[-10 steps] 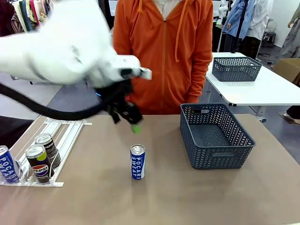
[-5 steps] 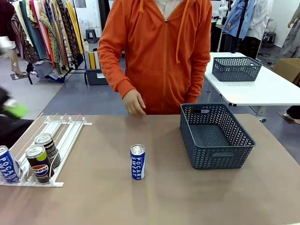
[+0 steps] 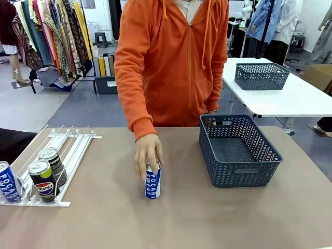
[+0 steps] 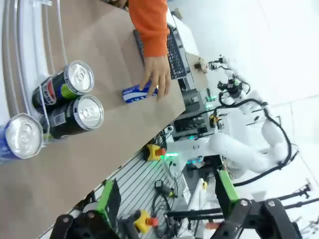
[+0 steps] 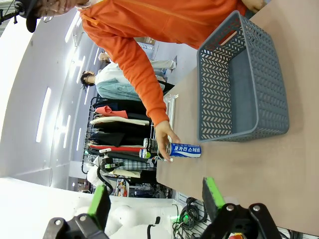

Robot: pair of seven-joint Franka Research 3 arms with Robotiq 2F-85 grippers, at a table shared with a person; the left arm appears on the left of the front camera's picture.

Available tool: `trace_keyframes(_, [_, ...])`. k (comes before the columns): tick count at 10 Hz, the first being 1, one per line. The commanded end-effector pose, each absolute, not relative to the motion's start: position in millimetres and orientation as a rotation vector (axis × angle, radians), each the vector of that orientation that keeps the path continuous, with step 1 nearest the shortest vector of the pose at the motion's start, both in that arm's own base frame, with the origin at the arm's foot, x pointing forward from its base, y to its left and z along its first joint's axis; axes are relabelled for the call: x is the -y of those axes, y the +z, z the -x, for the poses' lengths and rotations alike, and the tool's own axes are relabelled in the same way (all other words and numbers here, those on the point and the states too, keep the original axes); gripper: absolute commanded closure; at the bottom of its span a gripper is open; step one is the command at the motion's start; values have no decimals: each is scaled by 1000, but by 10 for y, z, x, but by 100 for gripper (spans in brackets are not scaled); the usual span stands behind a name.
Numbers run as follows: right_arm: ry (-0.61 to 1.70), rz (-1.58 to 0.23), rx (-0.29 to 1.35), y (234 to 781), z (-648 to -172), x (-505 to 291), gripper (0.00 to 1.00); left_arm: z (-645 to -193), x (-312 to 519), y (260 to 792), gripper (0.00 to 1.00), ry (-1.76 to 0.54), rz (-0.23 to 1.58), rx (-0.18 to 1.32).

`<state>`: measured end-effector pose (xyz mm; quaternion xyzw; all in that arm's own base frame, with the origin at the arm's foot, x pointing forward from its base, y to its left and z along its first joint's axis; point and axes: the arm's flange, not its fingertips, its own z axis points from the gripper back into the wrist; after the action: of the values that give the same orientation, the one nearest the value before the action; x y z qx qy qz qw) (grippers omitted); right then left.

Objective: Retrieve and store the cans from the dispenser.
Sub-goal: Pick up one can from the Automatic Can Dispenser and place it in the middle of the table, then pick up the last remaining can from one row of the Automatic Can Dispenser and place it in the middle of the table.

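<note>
A dark blue-grey lattice plastic basket (image 3: 244,176) sits on the brown tabletop (image 3: 181,223), and everything else is placed from it. To the left of the basket, apart from it, 1 slim blue can with white POCARI SWEAT lettering (image 3: 152,185) stands upright. A person's hand (image 3: 148,154) comes down over its silver top, fingers wrapped around the upper part. The arm is in an orange hooded sweatshirt sleeve (image 3: 136,78), and the person stands at the far edge, behind and left of the basket.

Well apart from the basket, at the tabletop's left side, lies the flat white rack of long parallel rails (image 3: 72,141) – the dispenser. At its near end stand 3 cans: 2 black ones with the round Pepsi logo (image 3: 42,181), 1 behind the other, and 1 blue POCARI SWEAT can (image 3: 7,182) on the side farther from the basket.

The left jaws stand wide apart with nothing between the green pads (image 4: 106,198); that wrist view looks down on the 3 silver tops. The right jaws are also apart and hold nothing – their green pads (image 5: 211,191) frame the hand on the can beyond.
</note>
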<state>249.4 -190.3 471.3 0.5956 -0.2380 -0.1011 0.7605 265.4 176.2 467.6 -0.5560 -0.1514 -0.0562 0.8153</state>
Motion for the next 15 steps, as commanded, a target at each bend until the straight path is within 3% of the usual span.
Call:
trace_keyframes(1, [-219,-1316,538,4753,-2519,1892,0,-2659,-1550,4947,0,-218,1122,333])
trace_keyframes(11, [-219,-1316,538,4753,-2519,1892,0,-2661,-1552,4947,0,-200,1101,316])
trace_keyframes(13, [-219,-1316,538,4753,-2519,1892,0,-2616,-1135,5155,0,-205,454,192])
trace_keyframes(14, [-219,-1316,538,4753,-2519,1892,0,-2679,-937,5205,0,-101,95,233])
trace_keyframes(15, [-219,-1316,538,4753,-2519,1892,0,-2758,-790,5205,0,-38,-130,245])
